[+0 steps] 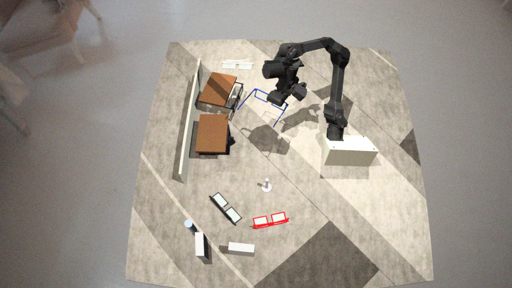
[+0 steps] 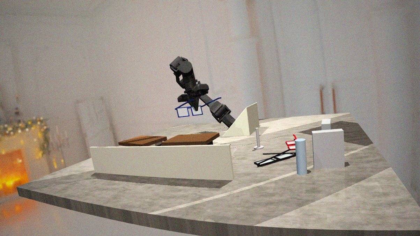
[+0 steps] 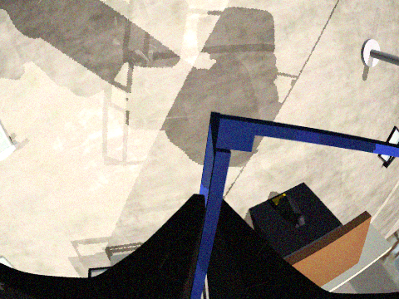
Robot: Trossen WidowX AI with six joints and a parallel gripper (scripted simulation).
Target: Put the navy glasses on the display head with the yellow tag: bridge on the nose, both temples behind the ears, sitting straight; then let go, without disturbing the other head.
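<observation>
The navy glasses (image 1: 246,99) (image 2: 183,116) (image 3: 233,141) hang in the air with both temples open. My gripper (image 2: 196,109) (image 3: 205,205) is shut on their front frame, off-centre toward one lens; in the top view its tips are hidden. The head with the yellow tag (image 3: 279,199) is a dark block (image 1: 232,140) (image 3: 316,216) under a brown board (image 1: 211,133) (image 3: 332,249). The glasses are above and away from it, not touching. The other head, pale with a black outline around it, sits under a second brown board (image 1: 218,88); its details are unclear.
A long pale wall (image 1: 189,118) (image 2: 163,162) runs beside both boards. A small white post (image 1: 266,187) (image 2: 258,140), black glasses (image 1: 222,210), red glasses (image 1: 270,225), a blue cylinder (image 1: 188,223) (image 2: 300,156), two white blocks (image 1: 199,243) (image 1: 241,247) and white glasses (image 1: 237,63) are around.
</observation>
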